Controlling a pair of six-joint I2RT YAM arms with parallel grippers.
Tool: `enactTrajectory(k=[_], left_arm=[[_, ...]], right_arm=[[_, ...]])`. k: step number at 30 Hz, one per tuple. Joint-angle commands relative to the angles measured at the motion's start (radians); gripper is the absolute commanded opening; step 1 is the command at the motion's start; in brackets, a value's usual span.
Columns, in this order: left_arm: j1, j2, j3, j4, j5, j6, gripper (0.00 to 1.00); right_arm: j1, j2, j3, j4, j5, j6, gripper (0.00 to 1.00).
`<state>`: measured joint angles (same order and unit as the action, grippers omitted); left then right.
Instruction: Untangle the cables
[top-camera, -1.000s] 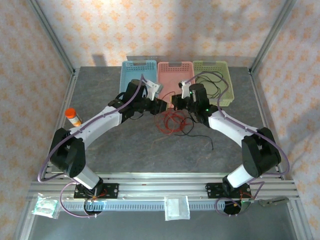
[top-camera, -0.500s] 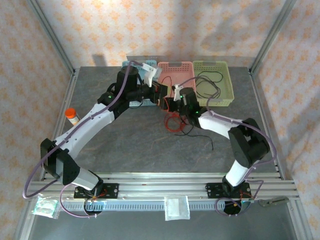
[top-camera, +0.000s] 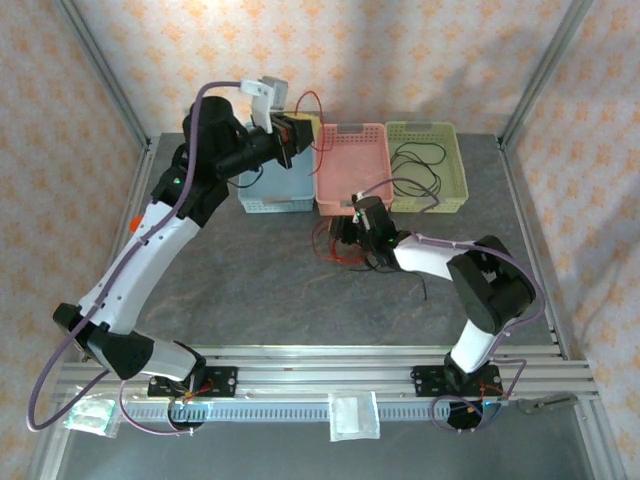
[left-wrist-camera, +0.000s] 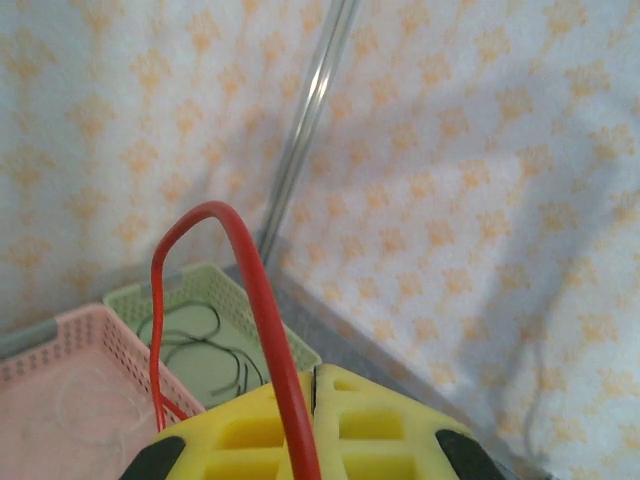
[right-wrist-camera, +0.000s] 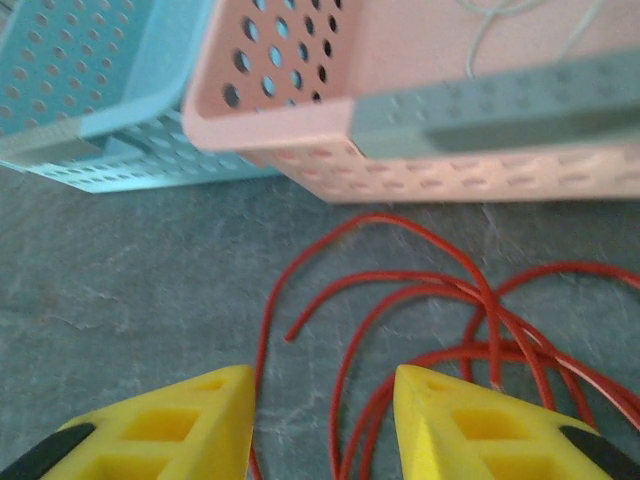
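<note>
Left fingers (left-wrist-camera: 240, 432) clamp red cable (left-wrist-camera: 268, 320) aloft; right fingers (right-wrist-camera: 175, 425) spread, beside pink basket (right-wrist-camera: 290, 125) (red loops (right-wrist-camera: 440, 295) beneath).

White link shells on left arm (top-camera: 150, 250) and right arm (top-camera: 432, 262); black joint housings and bases. Lilac hoses (top-camera: 210, 88) routed along both. White camera block (top-camera: 268, 92) at left wrist. Yellow left fingers (left-wrist-camera: 385, 425) with recessed square pockets, black roots; right fingers (right-wrist-camera: 160, 420) identical.

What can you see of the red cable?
Thin, glossy red cable. One stretch is pinched in the shut left gripper, held high, arching up in a hoop. Another red cable lies in loose loops on the grey table before the pink basket, one free end showing, a strand between the fingers of the open right gripper.
</note>
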<state>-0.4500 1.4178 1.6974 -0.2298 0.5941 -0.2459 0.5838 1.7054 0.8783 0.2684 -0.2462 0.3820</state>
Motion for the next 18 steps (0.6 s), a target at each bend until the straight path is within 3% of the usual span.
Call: enactTrajectory(k=[1, 5, 7, 10, 11, 13, 18], left_arm=[[0.015, 0.001, 0.061, -0.080, -0.063, 0.038, 0.00], [0.041, 0.032, 0.070, -0.102, -0.158, 0.036, 0.00], [0.050, 0.057, 0.070, -0.114, -0.257, 0.025, 0.00], [0.073, 0.116, 0.084, -0.141, -0.369, 0.018, 0.00], [0.083, 0.150, 0.096, -0.158, -0.403, 0.016, 0.00], [0.103, 0.212, 0.123, -0.186, -0.442, 0.027, 0.00], [0.122, 0.348, 0.159, -0.192, -0.539, 0.083, 0.00]], right_arm=[[-0.001, -0.089, -0.030, 0.004, 0.039, 0.002, 0.43], [-0.001, -0.211, -0.061, 0.007, 0.082, -0.017, 0.54], [-0.001, -0.261, -0.066, -0.010, 0.125, -0.013, 0.66], [-0.001, -0.315, -0.060, -0.048, 0.169, -0.008, 0.93], [-0.001, -0.324, -0.047, -0.080, 0.205, 0.019, 0.97], [-0.001, -0.324, 0.003, -0.178, 0.269, 0.071, 1.00], [-0.001, -0.326, 0.089, -0.319, 0.321, 0.022, 1.00]])
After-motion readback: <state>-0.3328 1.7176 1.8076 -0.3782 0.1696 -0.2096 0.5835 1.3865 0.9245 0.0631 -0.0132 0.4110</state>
